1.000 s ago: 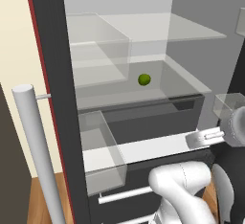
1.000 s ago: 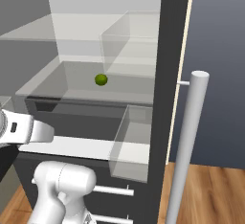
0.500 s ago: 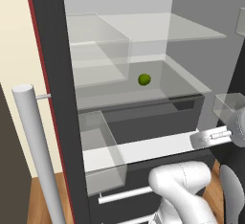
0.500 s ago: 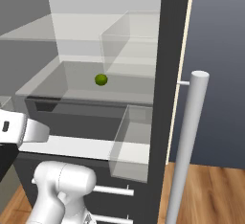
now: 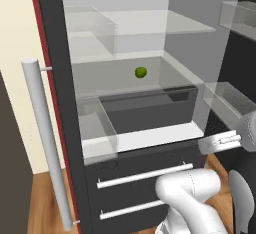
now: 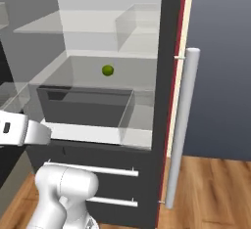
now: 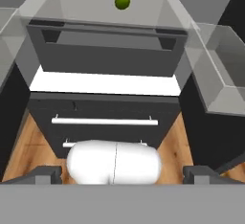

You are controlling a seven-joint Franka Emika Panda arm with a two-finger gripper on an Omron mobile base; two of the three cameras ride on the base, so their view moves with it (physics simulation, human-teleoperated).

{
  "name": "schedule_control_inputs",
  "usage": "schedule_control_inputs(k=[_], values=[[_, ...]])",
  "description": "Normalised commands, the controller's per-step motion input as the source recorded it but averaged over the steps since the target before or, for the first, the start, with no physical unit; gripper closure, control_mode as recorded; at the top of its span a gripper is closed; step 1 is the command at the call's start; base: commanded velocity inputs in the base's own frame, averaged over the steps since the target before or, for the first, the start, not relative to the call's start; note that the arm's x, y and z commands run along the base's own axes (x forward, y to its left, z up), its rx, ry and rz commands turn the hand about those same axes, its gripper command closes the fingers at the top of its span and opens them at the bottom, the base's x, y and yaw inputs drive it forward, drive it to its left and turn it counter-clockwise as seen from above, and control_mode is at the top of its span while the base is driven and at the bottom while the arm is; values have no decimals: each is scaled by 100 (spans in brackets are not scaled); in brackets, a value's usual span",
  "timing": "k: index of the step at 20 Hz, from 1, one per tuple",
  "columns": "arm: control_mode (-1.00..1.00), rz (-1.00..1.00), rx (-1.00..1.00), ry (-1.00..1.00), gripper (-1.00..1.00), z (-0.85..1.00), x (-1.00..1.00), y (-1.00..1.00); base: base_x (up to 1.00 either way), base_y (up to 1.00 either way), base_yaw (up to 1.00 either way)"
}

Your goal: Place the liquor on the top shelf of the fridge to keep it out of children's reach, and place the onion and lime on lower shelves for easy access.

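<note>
**Lime's in, hand is empty, plenty of ways to snag on the way out**

So the lime (image 5: 141, 72) sits on a lower shelf (image 5: 120, 75) of the fridge (image 5: 60, 78), well back from the front edge, nothing touching it. That part looks done. I can't spot the liquor or the onion anywhere here, so I'd guess those two are yet to come, and the top shelf (image 5: 165, 23) has no bottle on it.

The gripper (image 7: 122, 173) has its fingers wide apart with nothing between them, and it looks down at the drawers (image 7: 103, 122) from outside the fridge, about midway between the open doors.

What worries me from here:

- Clear bins (image 5: 232, 100) hang on the door right next to the hand. A sideways swing could clip one.
- The lime is round and sits loose on glass. Any bump to that shelf while loading the next things could send it rolling toward the edge.
- The bottle is tall and thin, so, going by the task, getting it up under the fridge ceiling could catch the neck or tip it.
- The base sits close to the drawers, so the arm has little room to fold.
</note>
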Motion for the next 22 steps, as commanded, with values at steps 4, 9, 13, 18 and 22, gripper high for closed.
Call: schedule_control_inputs(k=[4,9,13,18,22], values=[[100,0,0,0,-100,0,0,0,-75,-41,-8],[100,0,0,0,-100,0,0,0,-21,-52,-14],[100,0,0,0,-100,0,0,0,0,-72,-17],[100,0,0,0,-100,0,0,0,0,-74,-21],[100,0,0,0,-100,0,0,0,-14,-57,-21]])
